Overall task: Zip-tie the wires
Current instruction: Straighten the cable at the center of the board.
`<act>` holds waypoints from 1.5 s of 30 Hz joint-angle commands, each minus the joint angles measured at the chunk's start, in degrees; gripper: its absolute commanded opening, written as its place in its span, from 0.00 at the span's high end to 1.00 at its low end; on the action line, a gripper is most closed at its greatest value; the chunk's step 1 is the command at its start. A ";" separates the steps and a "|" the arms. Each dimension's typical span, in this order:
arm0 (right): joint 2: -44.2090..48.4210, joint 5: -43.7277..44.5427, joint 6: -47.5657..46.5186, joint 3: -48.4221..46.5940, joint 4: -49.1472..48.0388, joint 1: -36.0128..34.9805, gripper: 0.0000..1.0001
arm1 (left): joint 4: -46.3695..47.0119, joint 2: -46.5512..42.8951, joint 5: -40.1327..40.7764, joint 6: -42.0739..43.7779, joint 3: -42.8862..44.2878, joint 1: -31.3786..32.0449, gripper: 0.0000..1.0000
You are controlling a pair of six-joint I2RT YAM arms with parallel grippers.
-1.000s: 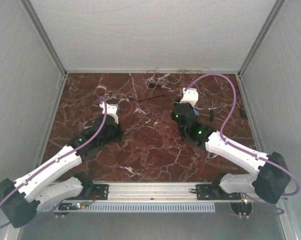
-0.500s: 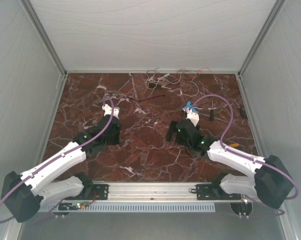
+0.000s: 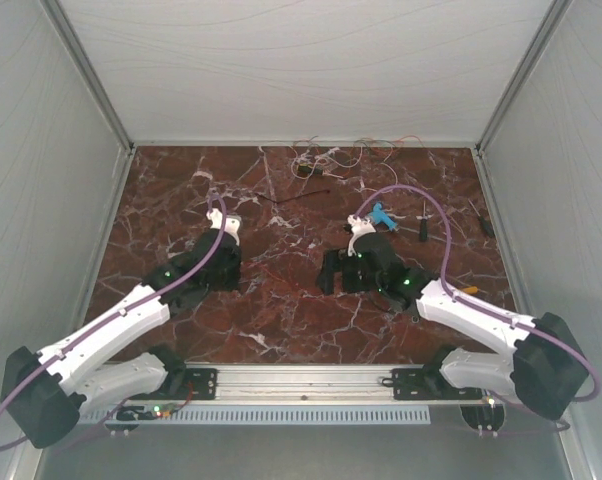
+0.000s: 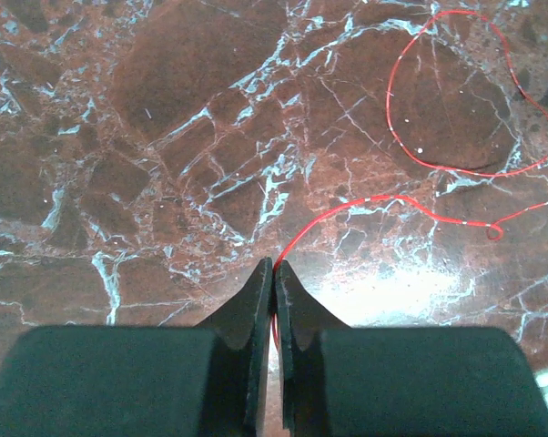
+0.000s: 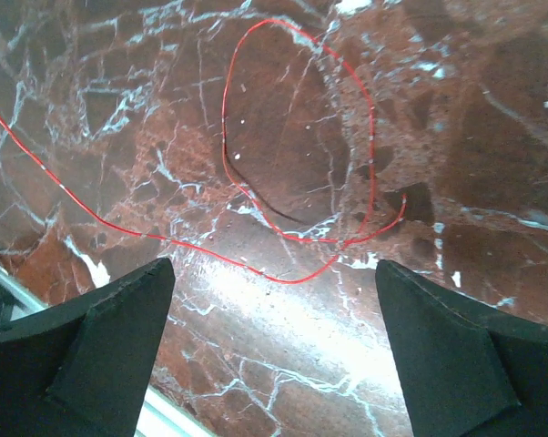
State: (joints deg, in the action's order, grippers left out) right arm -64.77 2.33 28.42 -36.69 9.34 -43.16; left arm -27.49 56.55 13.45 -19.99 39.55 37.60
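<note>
Left wrist view gives the clearest read: the left gripper (image 4: 274, 270) has its fingers pressed together on a red strand (image 4: 347, 215), which leaves the tips and runs toward the right of the frame, curling into a wide loop at the upper right. In the right wrist view the right gripper (image 5: 269, 273) hangs with its fingers wide apart and nothing between them. A loop of red strand lies on the marble table (image 5: 456, 118) in the upper middle of the frame, ahead of the tips. From above, the rest of the wires (image 3: 331, 158) sit as a loose tangle at the top centre of the tabletop, well apart from both arms. A thin black strip (image 3: 293, 201) — probably the tie — lies just below the tangle. The step in hand looks like gathering strands, so the open gripper should come down on the loop squarely. The strand needs to be centred between the pads rather than at one tip, since thread this thin slips out of a half-grip. Any pull should be slow and the left pinch firm, because a jerk could snag the strand or tug it free.
</note>
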 commanded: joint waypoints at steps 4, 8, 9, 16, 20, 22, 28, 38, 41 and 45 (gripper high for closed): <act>-6.43 -0.61 1.62 -3.10 -0.78 0.24 0.11 | 1.08 -1.81 -3.61 2.05 2.69 -0.08 1.00; -10.74 5.87 4.71 -5.34 2.69 0.59 0.15 | 1.96 -1.89 -4.22 2.33 2.12 -0.08 1.00; -11.68 6.52 5.62 -5.68 3.21 0.59 0.16 | 1.99 -1.89 -4.37 2.40 2.11 -0.08 1.00; -15.06 9.92 13.48 -4.63 1.49 0.77 0.26 | 2.85 -1.99 -4.61 2.80 1.50 -0.10 1.00; -16.53 10.13 16.68 -3.62 -1.27 0.96 0.34 | 2.81 -1.97 -5.01 2.93 1.49 -0.08 1.00; -17.21 10.51 17.50 -3.29 -2.66 1.05 0.38 | 2.95 -2.06 -5.17 2.94 1.43 -0.08 1.00; -19.96 12.64 19.29 -3.35 -4.63 1.38 0.46 | 3.05 -2.07 -5.33 3.02 1.32 -0.12 1.00; -22.32 15.87 19.96 -3.39 -5.76 1.79 0.73 | 3.13 -1.59 -5.42 3.14 1.25 -0.08 1.00; -22.06 18.50 18.46 -4.34 -4.62 1.86 0.76 | 3.21 -1.40 -5.39 3.11 1.23 -0.08 1.00; -22.06 20.79 16.78 -5.58 -3.90 2.13 0.86 | 3.11 -1.19 -5.37 3.11 1.30 -0.08 1.00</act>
State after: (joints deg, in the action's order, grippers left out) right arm -86.78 18.17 46.68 -40.21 5.76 -41.58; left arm -26.26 55.42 8.51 -17.58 39.55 37.60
